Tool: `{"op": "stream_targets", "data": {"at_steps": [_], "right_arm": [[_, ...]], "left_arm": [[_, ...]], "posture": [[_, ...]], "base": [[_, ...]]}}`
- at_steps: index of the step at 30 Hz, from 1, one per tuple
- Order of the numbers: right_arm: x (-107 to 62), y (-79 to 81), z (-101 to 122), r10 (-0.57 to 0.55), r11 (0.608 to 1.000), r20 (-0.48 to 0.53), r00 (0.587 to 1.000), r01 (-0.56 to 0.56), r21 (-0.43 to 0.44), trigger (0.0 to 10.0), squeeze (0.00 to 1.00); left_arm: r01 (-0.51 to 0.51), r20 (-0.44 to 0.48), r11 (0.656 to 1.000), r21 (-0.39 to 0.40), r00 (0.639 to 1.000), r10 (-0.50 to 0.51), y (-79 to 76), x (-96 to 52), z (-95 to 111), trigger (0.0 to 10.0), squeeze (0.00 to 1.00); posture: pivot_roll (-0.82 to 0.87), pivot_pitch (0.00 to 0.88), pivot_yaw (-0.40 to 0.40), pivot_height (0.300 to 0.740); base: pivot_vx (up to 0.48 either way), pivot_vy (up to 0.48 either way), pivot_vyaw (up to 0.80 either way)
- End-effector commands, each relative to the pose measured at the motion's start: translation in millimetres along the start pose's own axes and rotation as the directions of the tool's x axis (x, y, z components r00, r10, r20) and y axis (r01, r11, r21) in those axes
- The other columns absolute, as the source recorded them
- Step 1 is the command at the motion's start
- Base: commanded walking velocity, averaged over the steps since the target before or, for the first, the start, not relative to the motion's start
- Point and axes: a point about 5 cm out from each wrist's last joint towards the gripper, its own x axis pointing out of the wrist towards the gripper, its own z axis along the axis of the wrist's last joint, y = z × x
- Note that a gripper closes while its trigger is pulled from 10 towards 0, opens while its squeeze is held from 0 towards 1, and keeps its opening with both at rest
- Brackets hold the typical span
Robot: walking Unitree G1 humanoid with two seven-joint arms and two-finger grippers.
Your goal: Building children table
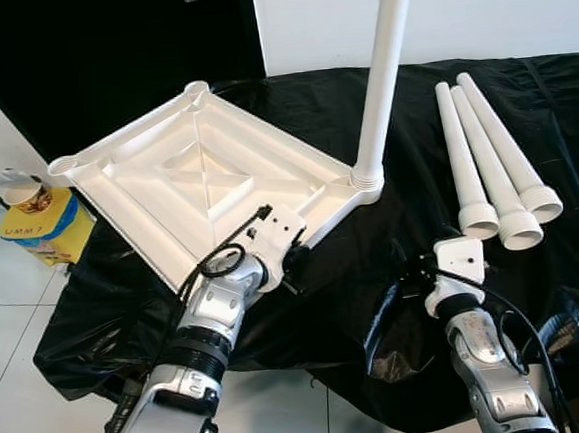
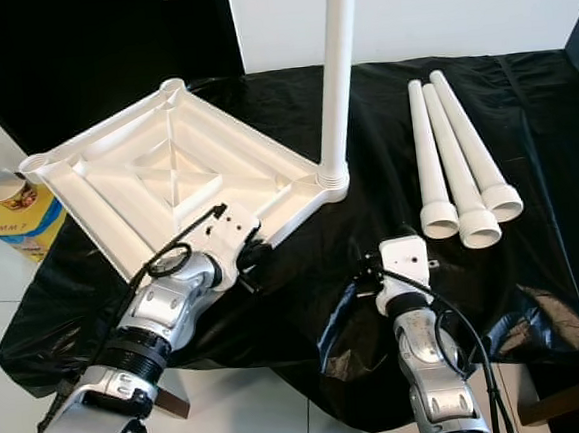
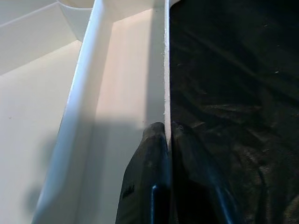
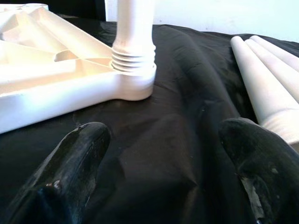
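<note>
Left gripper point(image 3: 167, 135) pinches tabletop point(image 1: 206, 178) rim (fingers closed).

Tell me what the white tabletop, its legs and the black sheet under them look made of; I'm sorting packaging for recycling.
Tabletop: apparently moulded plastic, smooth semi-gloss white, with cast ribs underneath. Screwed-in leg and loose legs: seemingly the same plastic, hollow at the wide ends. Black sheet: thin, glossy, wrinkled film, likely polythene.
</note>
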Motion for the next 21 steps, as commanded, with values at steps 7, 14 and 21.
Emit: {"op": "stream_targets", "data": {"at_steps": [7,14,21], "right_arm": [[2.2,-1.1,-2,-0.006,1.0,-0.01,1.0,0.006,-0.012,10.0,0.0],[1.2,0.4,-4,0.009,1.0,-0.027,1.0,-0.009,-0.015,10.0,0.0],[3.4,2.1,-8,0.041,0.999,-0.047,0.998,-0.042,-0.018,10.0,0.0]], "left_arm": [[-0.109,0.047,0.988,-0.109,0.992,0.115,-15.3,6.4,-1,10.0,1.0],[-0.096,0.124,0.99,-0.104,0.986,0.109,-2.8,-10.0,13,10.0,0.0],[-0.125,0.229,0.99,-0.072,0.964,0.138,27.1,-49.8,27,10.0,0.0]], "posture": [[-0.05,0.043,0.056,0.74],[-0.05,0.046,0.06,0.74],[-0.03,0.055,0.051,0.74]], "base": [[0.0,0.0,0.0],[0.0,0.0,0.0],[0.0,0.0,0.0]]}}
